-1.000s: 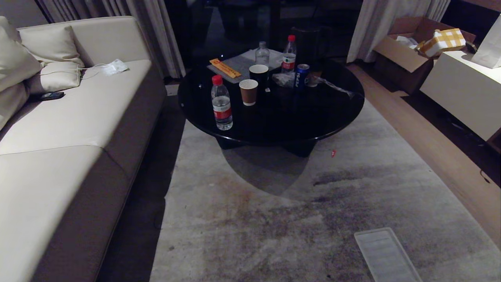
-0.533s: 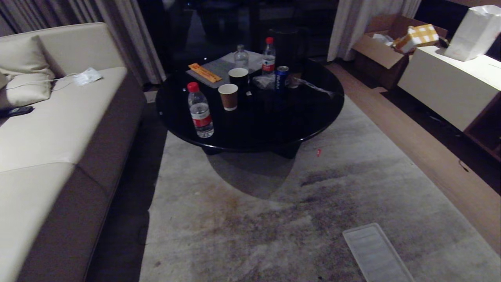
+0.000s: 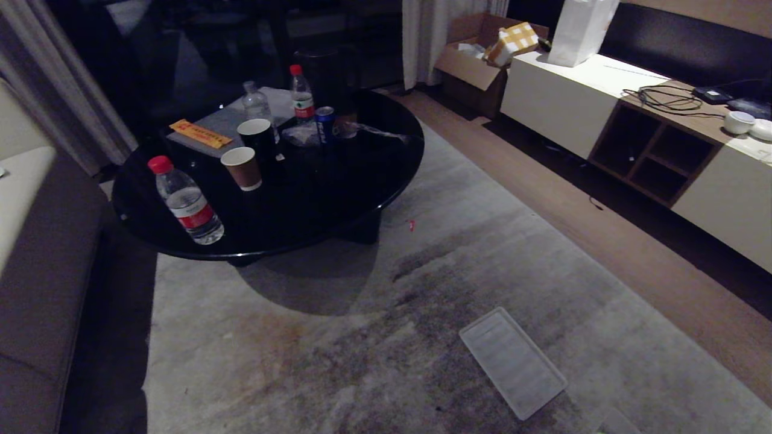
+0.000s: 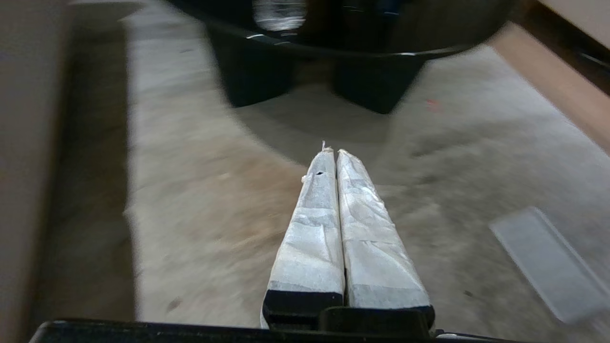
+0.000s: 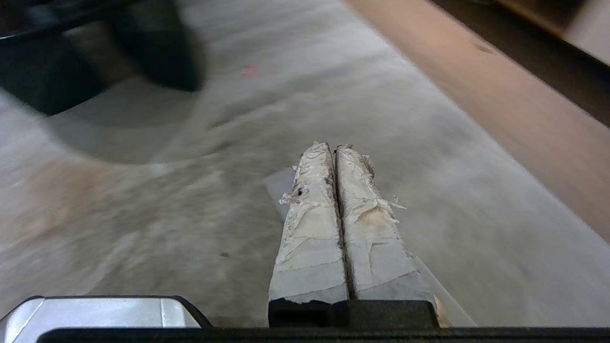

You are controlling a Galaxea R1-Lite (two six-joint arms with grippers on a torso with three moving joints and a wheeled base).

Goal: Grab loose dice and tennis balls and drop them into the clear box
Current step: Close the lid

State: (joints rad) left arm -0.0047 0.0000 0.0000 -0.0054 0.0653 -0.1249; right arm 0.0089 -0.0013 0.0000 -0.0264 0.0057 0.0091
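Tennis balls appear in no view, and only a corner of the clear box shows; a ribbed clear lid (image 3: 512, 363) lies on the rug ahead of the left gripper (image 4: 331, 153) and right gripper (image 5: 333, 146), both closed and empty.

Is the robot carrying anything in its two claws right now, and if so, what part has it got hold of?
Nothing is held. The left end effector and the right end effector are both shut on themselves, fingers pressed together with nothing between them, above the rug.
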